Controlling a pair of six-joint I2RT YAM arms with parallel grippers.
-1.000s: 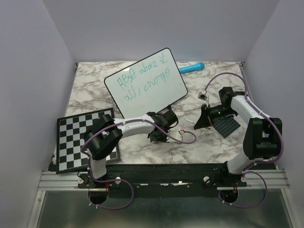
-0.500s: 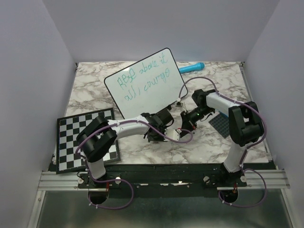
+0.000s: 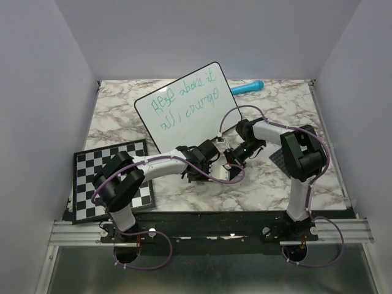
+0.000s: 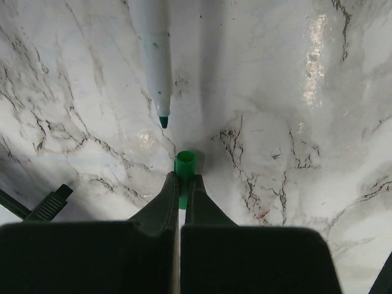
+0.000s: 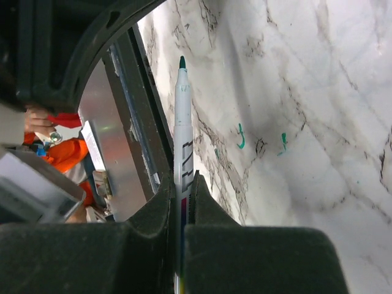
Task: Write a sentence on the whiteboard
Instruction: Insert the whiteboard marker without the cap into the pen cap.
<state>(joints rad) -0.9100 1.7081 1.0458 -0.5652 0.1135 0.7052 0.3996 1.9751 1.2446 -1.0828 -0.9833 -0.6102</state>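
Over the last second, moved the right fingers a short way toward 9 o'clock, just beside the left fingers. Right pair pinching the marker, bare green tip out. Left pair pinching the green cap, with that tip near it at about 11 o'clock, not yet touching. No shift in the whiteboard, lying at 12 o'clock with the sentence across it in two green lines. Probably writing finished and capping now in hand. Next, likely a small sideways correction to line tip with cap before pushing together.
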